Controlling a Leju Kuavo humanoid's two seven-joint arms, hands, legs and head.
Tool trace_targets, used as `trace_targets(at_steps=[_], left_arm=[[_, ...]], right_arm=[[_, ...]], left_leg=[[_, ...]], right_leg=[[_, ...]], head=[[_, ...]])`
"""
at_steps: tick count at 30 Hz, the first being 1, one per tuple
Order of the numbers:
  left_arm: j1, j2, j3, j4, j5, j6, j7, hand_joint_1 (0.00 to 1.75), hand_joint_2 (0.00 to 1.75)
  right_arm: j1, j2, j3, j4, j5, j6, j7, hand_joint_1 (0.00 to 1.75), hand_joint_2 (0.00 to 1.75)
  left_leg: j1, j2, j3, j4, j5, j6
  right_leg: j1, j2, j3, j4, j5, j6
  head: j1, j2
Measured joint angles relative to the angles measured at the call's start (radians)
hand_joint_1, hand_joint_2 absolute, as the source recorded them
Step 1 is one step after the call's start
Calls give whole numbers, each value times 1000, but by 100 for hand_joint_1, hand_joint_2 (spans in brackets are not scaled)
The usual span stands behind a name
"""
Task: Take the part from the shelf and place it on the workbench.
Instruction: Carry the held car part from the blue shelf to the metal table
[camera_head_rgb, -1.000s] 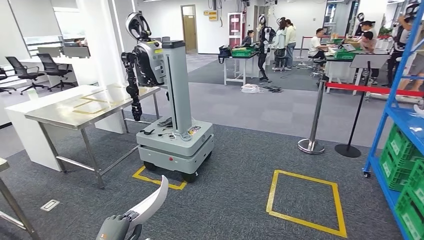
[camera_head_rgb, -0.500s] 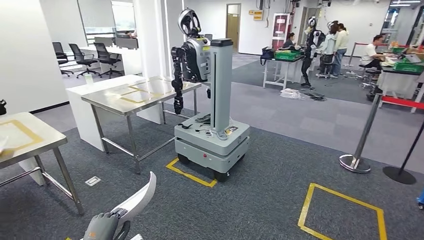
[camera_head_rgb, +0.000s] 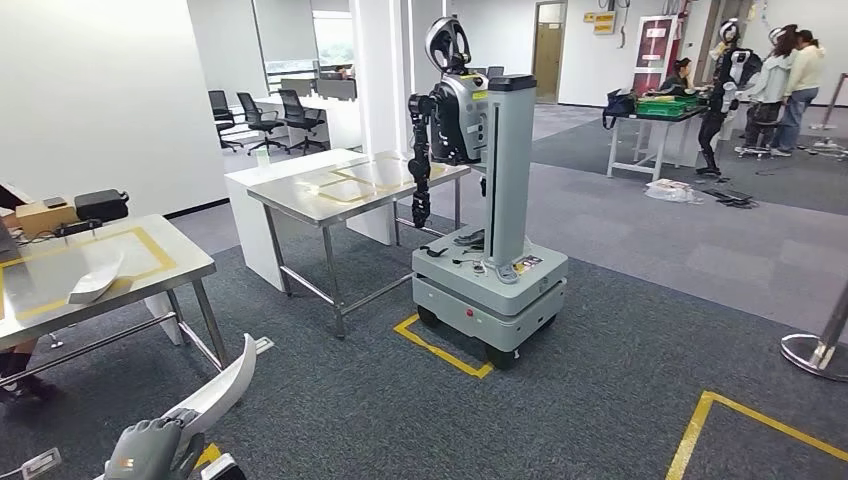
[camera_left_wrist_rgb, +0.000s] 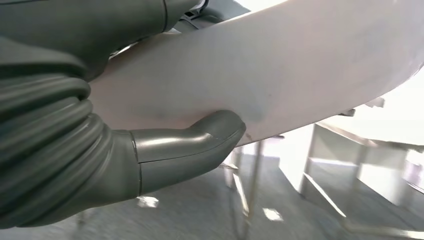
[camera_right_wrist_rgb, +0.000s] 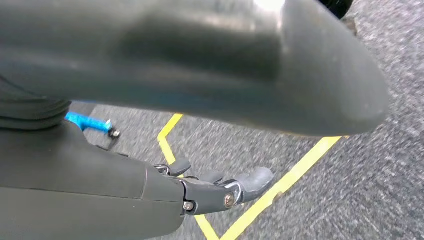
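Left robot hand (camera_head_rgb: 150, 447) grips one white part (camera_head_rgb: 222, 388).

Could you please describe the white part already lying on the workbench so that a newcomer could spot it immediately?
Find the steel workbench near the white wall, its top marked with a yellow tape rectangle. Inside that rectangle lies a curved white part. Its pale, shell-like shape sets it apart from the dark case and cardboard box at the bench's far edge.
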Motion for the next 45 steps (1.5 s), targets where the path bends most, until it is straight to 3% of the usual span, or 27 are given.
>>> trace_targets(at_steps=[2, 3, 5, 7, 8, 10, 11, 13, 15, 17, 18, 19, 21, 23, 25, 26, 28, 30, 32, 33, 35, 36, 38, 39, 41, 43, 45], left_arm=[[0, 14, 9, 5, -5, -4, 2, 175, 175], [-1, 20, 13, 7, -8, -5, 3, 175, 175], [-7, 33, 22, 12, -11, -8, 4, 175, 175], [-20, 40, 31, 15, -11, -13, 2, 175, 175], [-25, 42, 34, 17, -12, -16, -1, 175, 175], [-28, 46, 37, 23, -13, -20, -9, 175, 175], [-30, 48, 38, 27, -14, -21, -13, 175, 175], [-38, 45, 38, 34, -16, -22, -19, 175, 175], [-46, 38, 38, 43, -16, -22, -21, 175, 175], [-47, 32, 38, 52, -17, -22, -23, 175, 175], [-47, 30, 38, 56, -17, -22, -23, 175, 175], [-48, 28, 38, 59, -17, -22, -24, 175, 175], [-50, 26, 38, 62, -18, -21, -24, 175, 175], [-55, 24, 38, 64, -19, -21, -24, 175, 175], [-61, 25, 38, 67, -20, -25, -25, 175, 175], [-62, 26, 38, 68, -20, -27, -27, 175, 175], [-68, 30, 38, 72, -19, -30, -32, 175, 175], [-74, 30, 38, 78, -18, -31, -36, 175, 175], [-71, 28, 38, 83, -17, -31, -39, 175, 175], [-68, 28, 38, 85, -17, -31, -40, 175, 175], [-65, 28, 38, 87, -15, -31, -42, 175, 175], [-66, 28, 38, 87, -14, -31, -43, 175, 175], [-70, 28, 38, 86, -11, -31, -46, 175, 175], [-70, 28, 38, 86, -11, -31, -47, 175, 175], [-67, 29, 38, 87, -10, -31, -49, 175, 175], [-66, 29, 38, 86, -9, -30, -50, 175, 175], [-66, 28, 38, 86, -8, -30, -51, 175, 175]], right_arm=[[1, -4, -2, 0, -3, 0, 0, 0, 0], [-1, -6, -4, 0, -5, 0, 0, 0, 0], [-4, -8, -10, 0, -7, 0, 0, 0, 0], [-6, -10, -14, 0, -8, 0, 0, 0, 0], [-7, -11, -15, 0, -8, 0, 0, 0, 0], [-11, -12, -15, 0, -6, 0, 0, 0, 0], [-13, -12, -15, 0, -6, 0, -1, 0, 0], [-16, -12, -16, 0, -5, 2, -3, 0, 0], [-15, -11, -16, 0, -3, 4, -4, 0, 0], [-12, -10, -16, 0, -2, 6, -4, 0, 0], [-12, -10, -16, 0, -2, 6, -4, 0, 0], [-12, -11, -16, 0, -2, 6, -5, 0, 0], [-13, -11, -16, 0, -2, 6, -6, 0, 0], [-13, -11, -16, 0, -2, 7, -6, 0, 0], [-14, -10, -16, 0, -2, 9, -5, 0, 0], [-15, -10, -16, 0, -2, 10, -5, 0, 0], [-16, -8, -16, 0, -3, 9, -4, 0, 0], [-14, -8, -17, 0, -4, 9, -3, 0, 0], [-12, -8, -18, 0, -4, 9, -2, 0, 0], [-11, -7, -19, 0, -4, 9, -1, 0, 0], [-11, -6, -19, 0, -4, 9, 0, 0, 0], [-12, -6, -19, 0, -3, 9, 0, 0, 0], [-12, -5, -20, 0, -3, 9, 0, 0, 0], [-12, -6, -20, 0, -2, 9, 0, 0, 0], [-13, -6, -21, 0, -1, 9, 0, 0, 0], [-16, -6, -22, 0, -2, 11, 0, 0, 0], [-16, -5, -22, 0, -4, 17, 1, 0, 0]], left_leg=[[2, 7, -35, 69, -14, -4], [2, 10, -26, 52, 5, -3], [0, 39, 37, -67, 63, 2], [-8, 73, 91, -168, 92, 18], [-12, 79, 99, -185, 91, 26], [-13, 58, 101, -190, 91, 41], [-11, 47, 102, -192, 93, 46], [-5, 28, 106, -198, 95, 58], [-4, 7, 105, -198, 95, 65], [-5, -19, 105, -197, 94, 67], [-6, -32, 106, -196, 93, 67], [-5, -45, 106, -194, 93, 66], [-6, -69, 104, -190, 92, 60], [-5, -90, 98, -188, 94, 48], [-1, -112, 94, -192, 98, 33], [0, -106, 91, -190, 98, 28], [-1, -59, 70, -150, 73, 18], [0, -8, 19, -42, 20, 10], [3, 5, -27, 51, -7, 4], [4, 8, -29, 54, 3, 3], [4, 29, 19, -40, 60, 4], [-1, 54, 51, -100, 81, 7], [-8, 85, 89, -175, 97, 23], [-12, 85, 92, -181, 93, 32], [-9, 61, 91, -184, 95, 46], [-5, 45, 94, -189, 96, 57], [-4, 33, 95, -190, 95, 66]], right_leg=[[2, -29, 2, 0, -4, -2], [2, -42, 3, 0, -5, -2], [4, -67, 10, 1, -11, 3], [11, -90, 16, 1, -18, 12], [14, -100, 19, 1, -21, 17], [16, -117, 26, -3, -25, 28], [14, -106, 26, 2, -31, 34], [11, -58, 1, 59, -66, 44], [10, -19, -63, 183, -120, 47], [10, -11, -116, 269, -135, 47], [10, -9, -119, 260, -114, 46], [9, -4, -104, 213, -78, 44], [6, 34, -50, 80, -13, 38], [5, 62, -21, 10, 4, 34], [8, 48, -15, 3, 2, 25], [9, 36, -10, -2, 3, 18], [6, 13, 1, -12, 8, 4], [8, -8, 5, -15, 7, -3], [8, -32, 7, -13, 4, -6], [8, -44, 8, -12, 1, -6], [9, -67, 12, -8, -7, -1], [11, -77, 14, -5, -12, 3], [18, -99, 18, -2, -21, 13], [21, -109, 20, -3, -23, 18], [21, -122, 27, -5, -29, 28], [18, -87, 14, 32, -55, 39], [14, -36, -40, 140, -109, 44]], head=[[0, 0], [0, 0], [0, 0], [1, 0], [2, 0], [4, 0], [4, 0], [4, 0], [5, 0], [5, 0], [5, 0], [5, 0], [5, 0], [5, 0], [5, 0], [5, 0], [3, 0], [2, 0], [2, 0], [2, 0], [2, 0], [1, 0], [2, 0], [3, 0], [4, 0], [4, 0], [5, 0]])
